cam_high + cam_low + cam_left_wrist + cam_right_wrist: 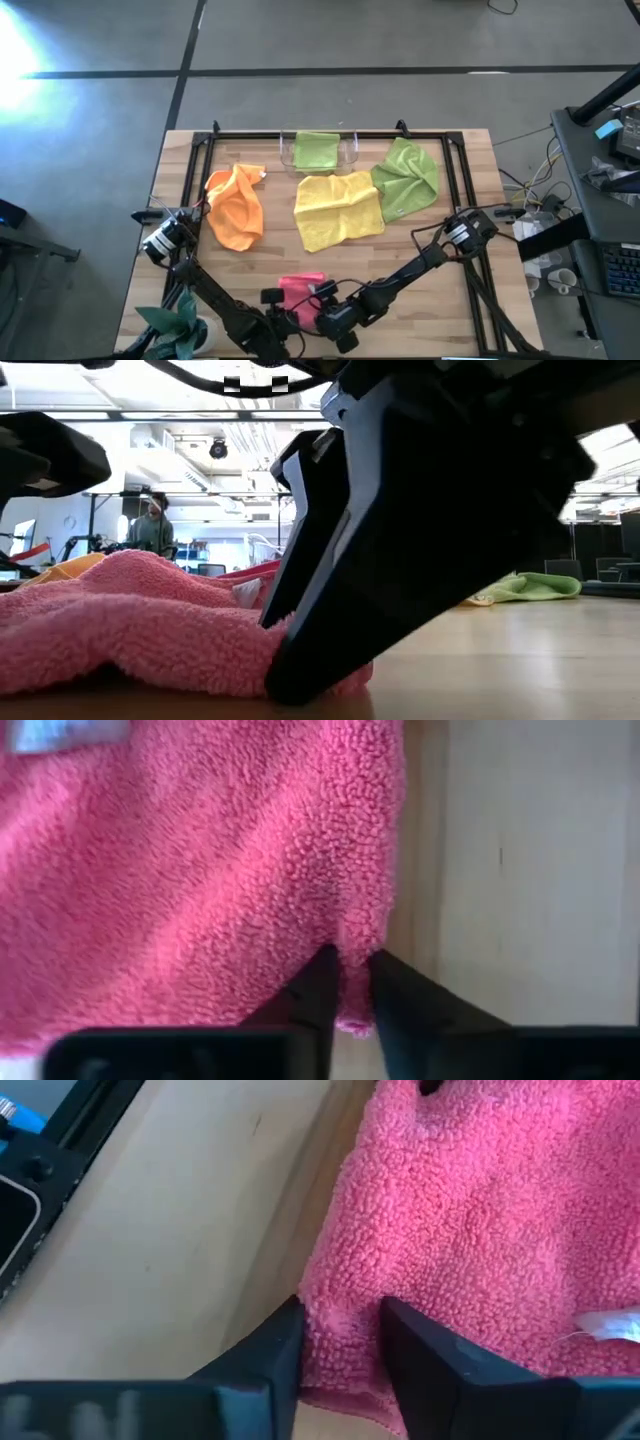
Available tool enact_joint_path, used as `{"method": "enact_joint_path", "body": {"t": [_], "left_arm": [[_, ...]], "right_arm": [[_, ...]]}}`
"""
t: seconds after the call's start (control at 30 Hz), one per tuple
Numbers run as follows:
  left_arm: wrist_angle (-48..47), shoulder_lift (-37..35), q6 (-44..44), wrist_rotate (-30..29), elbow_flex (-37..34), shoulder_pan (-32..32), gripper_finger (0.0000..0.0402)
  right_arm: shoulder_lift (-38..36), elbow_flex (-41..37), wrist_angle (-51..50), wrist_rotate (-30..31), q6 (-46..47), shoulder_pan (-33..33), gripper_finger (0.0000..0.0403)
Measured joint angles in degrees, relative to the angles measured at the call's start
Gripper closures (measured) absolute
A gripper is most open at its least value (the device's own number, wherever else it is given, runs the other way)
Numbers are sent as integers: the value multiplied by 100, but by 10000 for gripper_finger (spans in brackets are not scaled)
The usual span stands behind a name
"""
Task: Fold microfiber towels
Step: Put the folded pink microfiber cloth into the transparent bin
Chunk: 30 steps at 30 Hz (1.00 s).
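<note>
Both tools low at near bench (180, 160) edge, left tool (348, 982) and right tool (340, 1342) each closing on pink towel (298, 291) hem.

Clear tray and table edge items

A clear plastic tray (345, 152) is sitting at the wooden table's (470, 300) far edge; a person (150, 528), seemingly standing, is showing beyond.

Tray (350, 152) back centre of counter (460, 300), tray towel (316, 150) in it. Middle towel (338, 208) just before tray; left towel (237, 205) and right towel (408, 178) flank it. Front towel (298, 290) at near edge, between left tool (350, 958) and right tool (342, 1308).
</note>
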Motion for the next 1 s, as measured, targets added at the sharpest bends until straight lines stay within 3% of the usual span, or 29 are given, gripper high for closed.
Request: {"method": "enact_joint_path", "body": {"t": [0.1, 0.23, 0.77, 1.0], "left_arm": [[6, 0, 109, -30, -2, 5, 394], [11, -8, 101, -21, -3, 5, 396], [-11, -1072, 419, 452, 316, 569, 401], [-192, -1638, 719, 393, 297, 932, 401]], "right_arm": [[3, 3, -16, 29, 2, -2, 331], [-52, 3, -83, 25, 71, -7, 385], [-1321, -11, -1223, -17, 1244, 85, 394], [-1989, -11, -1830, 371, 1782, 49, 394]]}}
